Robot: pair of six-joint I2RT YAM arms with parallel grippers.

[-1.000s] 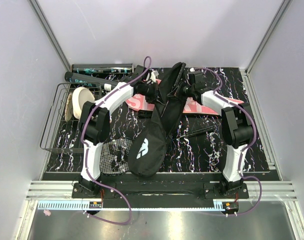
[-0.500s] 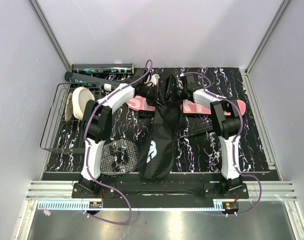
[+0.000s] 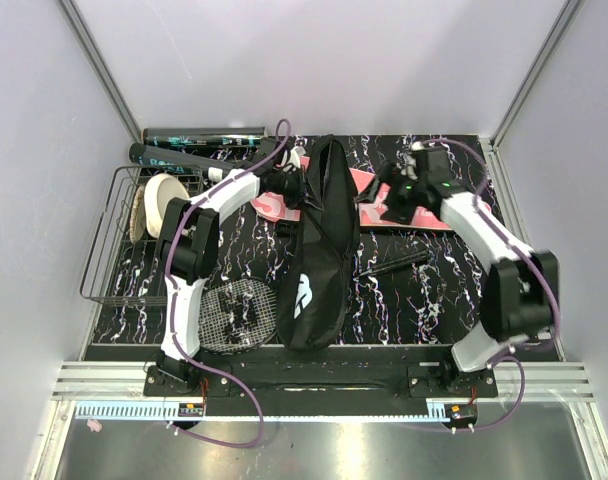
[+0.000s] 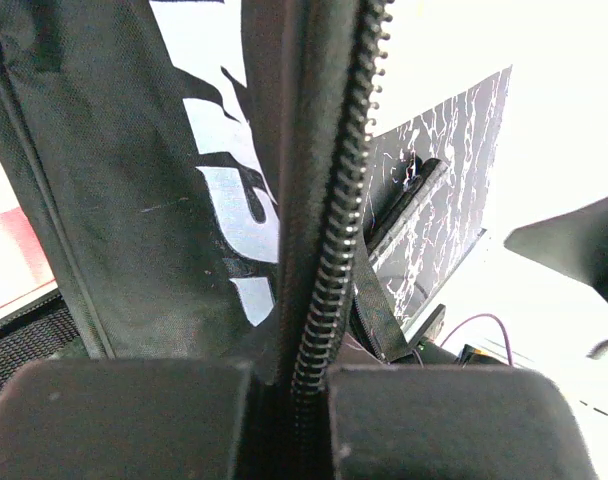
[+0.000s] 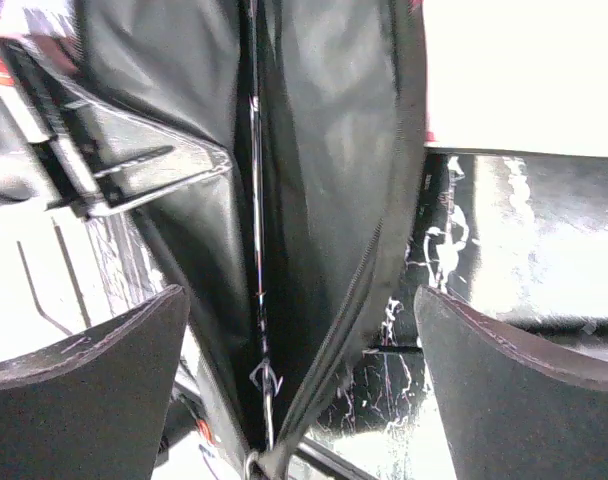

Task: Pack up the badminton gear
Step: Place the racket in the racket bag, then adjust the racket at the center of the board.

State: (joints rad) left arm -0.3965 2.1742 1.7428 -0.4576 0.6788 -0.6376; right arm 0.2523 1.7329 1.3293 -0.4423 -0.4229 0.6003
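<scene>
The black bag [image 3: 319,250] lies lengthwise down the middle of the table, across the pink "SPORT" case [image 3: 389,210]. My left gripper [image 3: 287,186] is shut on the bag's zipper edge [image 4: 334,200] near its far end; in the left wrist view the gripper [image 4: 302,375] pinches the fabric [image 4: 134,200]. My right gripper [image 3: 396,196] hangs open just right of the bag, holding nothing. In the right wrist view that gripper [image 5: 304,340] faces the bag's open slit [image 5: 324,150]. A racket head [image 3: 234,315] pokes out at the bag's lower left. Two dark tubes [image 3: 199,135] lie at the back left.
A black wire basket [image 3: 109,250] with a cream round disc [image 3: 164,200] stands at the left edge. A thin dark shaft [image 3: 394,264] lies right of the bag. Walls close in on the back and both sides.
My right gripper has opened, let go of the bag's edge and swung back to the right. The bag's mouth has narrowed. The left gripper has kept its hold.
</scene>
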